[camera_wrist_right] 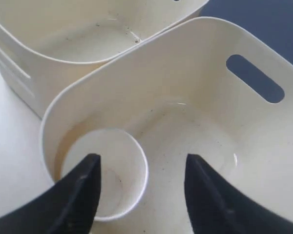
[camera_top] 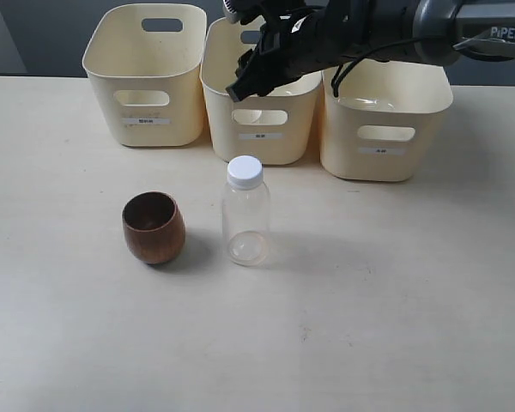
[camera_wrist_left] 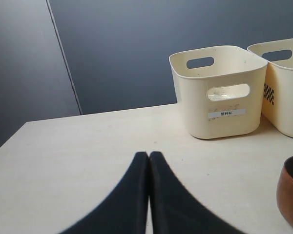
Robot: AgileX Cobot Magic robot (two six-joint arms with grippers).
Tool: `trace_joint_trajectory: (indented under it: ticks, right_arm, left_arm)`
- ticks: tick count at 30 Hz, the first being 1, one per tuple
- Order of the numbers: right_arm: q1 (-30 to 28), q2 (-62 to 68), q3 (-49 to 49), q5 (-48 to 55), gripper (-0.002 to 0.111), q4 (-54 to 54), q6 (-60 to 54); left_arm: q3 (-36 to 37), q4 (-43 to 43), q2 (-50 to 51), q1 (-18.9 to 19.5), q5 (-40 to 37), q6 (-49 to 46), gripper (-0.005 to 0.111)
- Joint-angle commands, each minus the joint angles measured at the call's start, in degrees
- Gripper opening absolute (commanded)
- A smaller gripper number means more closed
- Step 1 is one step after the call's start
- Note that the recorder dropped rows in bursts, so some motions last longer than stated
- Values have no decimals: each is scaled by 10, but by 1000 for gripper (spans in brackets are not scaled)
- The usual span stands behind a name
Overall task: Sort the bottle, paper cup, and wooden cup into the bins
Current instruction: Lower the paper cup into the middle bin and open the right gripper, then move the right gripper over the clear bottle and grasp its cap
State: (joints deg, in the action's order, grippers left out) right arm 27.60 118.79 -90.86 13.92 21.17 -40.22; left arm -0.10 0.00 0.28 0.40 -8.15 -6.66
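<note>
Paper cup (camera_wrist_right: 105, 175) is upright inside the middle bin (camera_top: 262, 146), near its front wall, and my right gripper (camera_wrist_right: 141, 195) hangs over it with jaws spread wide and nothing in them, so I read that item as sorted. Left gripper (camera_wrist_left: 149, 195) is parked well above the table (camera_top: 395, 300), fingers pressed together, empty. Still out on the table: wooden cup (camera_top: 154, 227) and bottle (camera_top: 246, 219), both upright, near each other but apart, in front of the bins. Bottle looks empty, though glare makes that hard to confirm; I'd expect it light, thin-walled, slick and easy to tip, so I'd take it across the body below the white cap (camera_top: 245, 172) with modest squeeze. Wooden cup should be stiff and heavier; its rounded belly may slip, so I'd pinch over the rim wall.
</note>
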Motion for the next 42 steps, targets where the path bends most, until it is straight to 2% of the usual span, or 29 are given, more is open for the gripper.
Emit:
trace_joint_trajectory:
  ticks: [1, 10, 20, 23, 25, 27, 36, 42]
  right_arm:
    - [-3, -6, -3, 20, 51, 1, 4]
    - [-3, -66, -3, 117, 51, 3, 4]
    - [-3, -140, -3, 297, 52, 28, 4]
    - [-3, -143, -3, 351, 61, 55, -2]
    - [-2, -142, -3, 378, 72, 66, -2]
    - [-2, -142, -3, 391, 76, 72, 0]
    - [-2, -123, -3, 453, 76, 119, -1]
    - [-2, -100, -3, 446, 76, 120, -1]
  left_arm:
    - [1, 0, -3, 0, 4, 1, 0]
    - [1, 0, -3, 0, 4, 1, 0]
    - [1, 0, -3, 0, 4, 1, 0]
    - [1, 0, -3, 0, 4, 1, 0]
    - [1, 0, -3, 0, 4, 1, 0]
    - [1, 0, -3, 0, 4, 1, 0]
    - [1, 0, -3, 0, 4, 1, 0]
    - [1, 0, -3, 0, 4, 1, 0]
